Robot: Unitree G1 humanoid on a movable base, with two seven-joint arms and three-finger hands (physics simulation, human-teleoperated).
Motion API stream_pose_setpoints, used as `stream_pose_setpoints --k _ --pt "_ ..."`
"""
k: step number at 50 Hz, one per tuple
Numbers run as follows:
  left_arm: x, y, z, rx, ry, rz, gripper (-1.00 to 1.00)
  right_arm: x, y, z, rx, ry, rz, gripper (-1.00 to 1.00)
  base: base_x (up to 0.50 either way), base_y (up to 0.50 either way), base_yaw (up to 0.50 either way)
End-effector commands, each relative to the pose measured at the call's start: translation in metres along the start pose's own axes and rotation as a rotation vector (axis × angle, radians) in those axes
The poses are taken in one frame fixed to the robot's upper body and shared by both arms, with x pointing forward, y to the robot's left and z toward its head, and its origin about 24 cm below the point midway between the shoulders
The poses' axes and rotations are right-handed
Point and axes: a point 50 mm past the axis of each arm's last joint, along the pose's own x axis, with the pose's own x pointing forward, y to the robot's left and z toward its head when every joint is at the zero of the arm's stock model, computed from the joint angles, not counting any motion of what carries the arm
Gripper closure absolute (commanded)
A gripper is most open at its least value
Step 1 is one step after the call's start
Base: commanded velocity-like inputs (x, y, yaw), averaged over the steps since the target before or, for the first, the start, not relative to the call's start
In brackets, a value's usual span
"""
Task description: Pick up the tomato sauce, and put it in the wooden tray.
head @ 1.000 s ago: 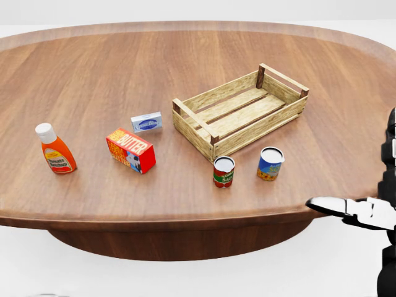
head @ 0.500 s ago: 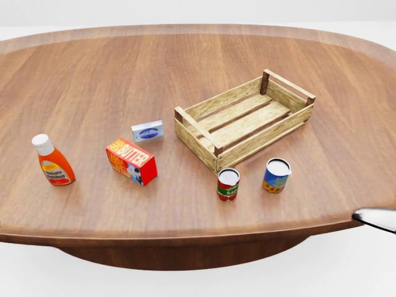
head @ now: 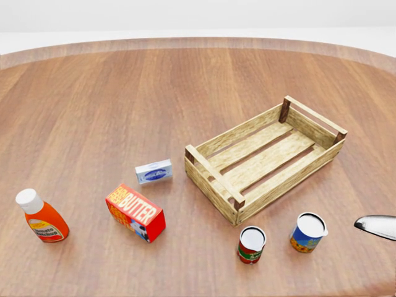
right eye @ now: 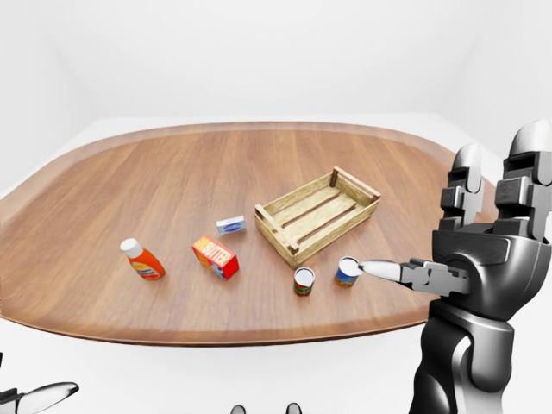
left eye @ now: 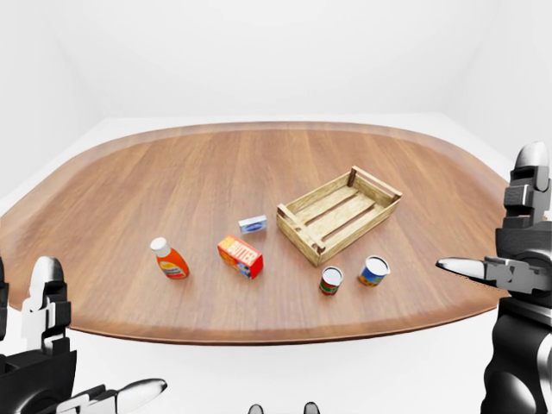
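Since 1 s ago your base has rolled closer: whole head view shifted, items look bigger and sit lower, and none of them moved on the counter [head: 185, 80] itself.

Nearest you: left hand [left eye: 60, 379] hangs low at bottom left of left-eye view, fingers spread, holding nothing, short of the counter edge. Right hand [right eye: 483, 250] is raised at right, fingers released, also empty; one fingertip [head: 377, 226] pokes into head view's right edge.

Tomato sauce [head: 41, 218] = small red-and-green can, standing upright near the counter's near edge, right of the butter box in head view. It lies left of the right hand, so that hand is much nearer; long axis vertical, so I'd take it from the side.

Next along: butter box [head: 135, 213] just right of the orange ketchup bottle, apart from it; small blue box [head: 154, 171] beyond. A blue can stands well right. Farther: wooden tray [head: 218, 183], empty, angled. No item lies between tomato sauce and tray.
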Motion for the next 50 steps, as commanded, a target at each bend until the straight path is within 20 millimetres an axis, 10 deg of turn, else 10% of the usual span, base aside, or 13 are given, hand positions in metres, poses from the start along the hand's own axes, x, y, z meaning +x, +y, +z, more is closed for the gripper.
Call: stream_pose_setpoints --k 1,50 --pt "-0.001 0.000 0.001 -0.001 0.001 -0.003 -1.00 0.001 -0.001 0.002 0.005 -0.009 0.004 -1.00 0.50 0.10 0.00" --pt "0.001 0.005 0.005 0.016 -0.047 0.016 -1.00 -0.013 0.019 -0.021 -0.099 0.120 0.119 -1.00 0.46 0.07 0.00"
